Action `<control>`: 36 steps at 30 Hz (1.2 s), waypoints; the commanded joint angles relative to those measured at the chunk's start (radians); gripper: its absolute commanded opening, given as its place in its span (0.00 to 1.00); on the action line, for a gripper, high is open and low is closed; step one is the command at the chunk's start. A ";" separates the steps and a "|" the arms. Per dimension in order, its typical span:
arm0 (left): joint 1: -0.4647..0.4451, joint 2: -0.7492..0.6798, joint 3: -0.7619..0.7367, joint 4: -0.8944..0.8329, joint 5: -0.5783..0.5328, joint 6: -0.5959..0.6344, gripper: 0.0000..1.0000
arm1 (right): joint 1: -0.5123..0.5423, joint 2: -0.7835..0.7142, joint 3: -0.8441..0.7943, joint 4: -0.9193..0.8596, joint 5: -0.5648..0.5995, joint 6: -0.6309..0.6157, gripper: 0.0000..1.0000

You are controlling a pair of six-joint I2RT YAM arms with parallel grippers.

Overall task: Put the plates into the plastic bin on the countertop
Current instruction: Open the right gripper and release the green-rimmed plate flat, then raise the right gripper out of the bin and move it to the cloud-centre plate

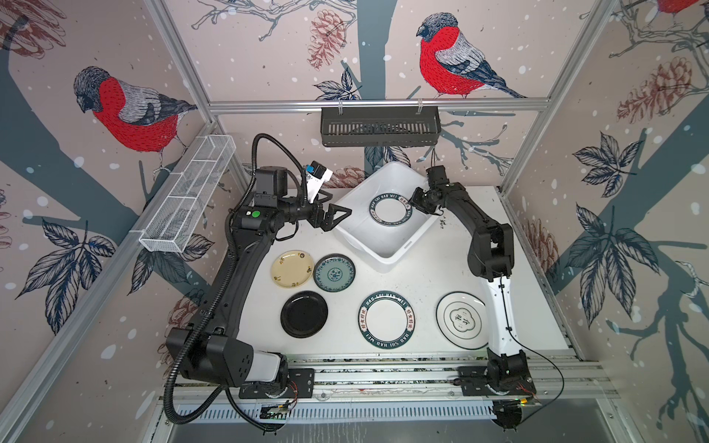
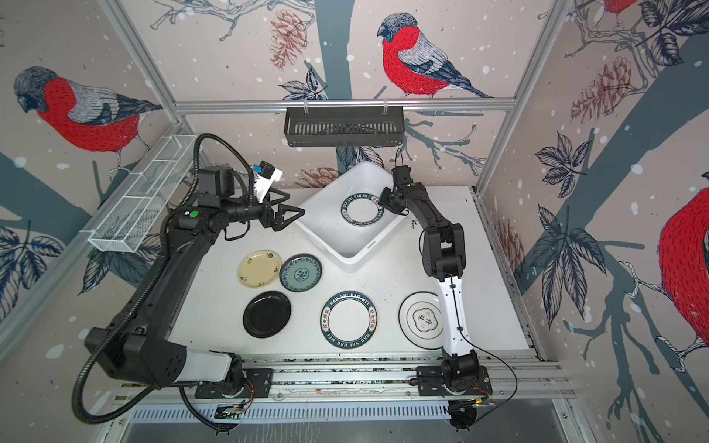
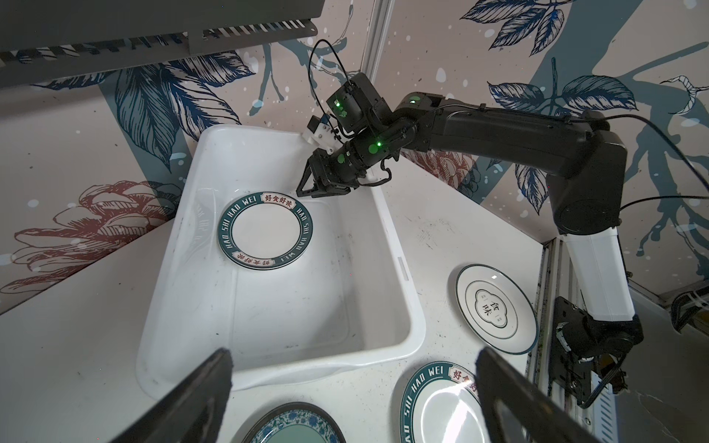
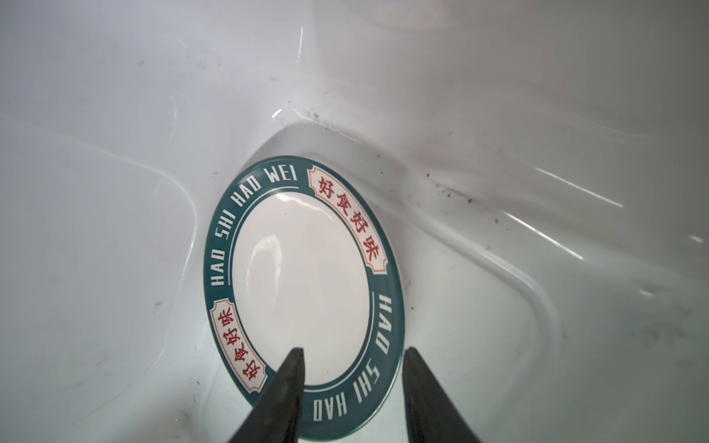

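Left tool [image 1: 339, 219] wide open, empty, beside plastic bin [image 1: 383, 251], upper centre in both top views. Right tool [image 4: 355, 351] part open, gripping nothing, over lettered plate [image 4: 299, 268] inside bin. Other plates [image 1: 386, 320] on desk [image 1: 422, 276], lower centre.

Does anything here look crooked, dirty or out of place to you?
Nothing looks spilled or broken. The plastic bin sits turned at an angle to the edges of the countertop rather than square with them. Dark specks dirty its inside, and there are more on the surface beside it.
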State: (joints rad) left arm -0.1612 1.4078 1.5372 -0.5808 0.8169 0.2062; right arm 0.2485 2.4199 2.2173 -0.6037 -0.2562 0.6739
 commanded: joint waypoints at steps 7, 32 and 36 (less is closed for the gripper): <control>-0.002 0.002 0.016 0.001 0.003 0.021 0.98 | -0.001 -0.189 -0.147 0.038 0.006 -0.018 0.43; -0.006 0.031 0.030 -0.098 -0.018 0.127 0.98 | -0.239 -1.277 -1.250 -0.018 0.083 0.030 0.61; -0.013 0.031 0.015 -0.087 -0.004 0.118 0.98 | -0.273 -1.388 -1.367 -0.109 0.188 0.049 0.71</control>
State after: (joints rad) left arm -0.1696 1.4372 1.5597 -0.6628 0.7853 0.3088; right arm -0.0090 1.0710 0.8909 -0.6346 -0.1593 0.6933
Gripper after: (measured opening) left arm 0.978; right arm 0.702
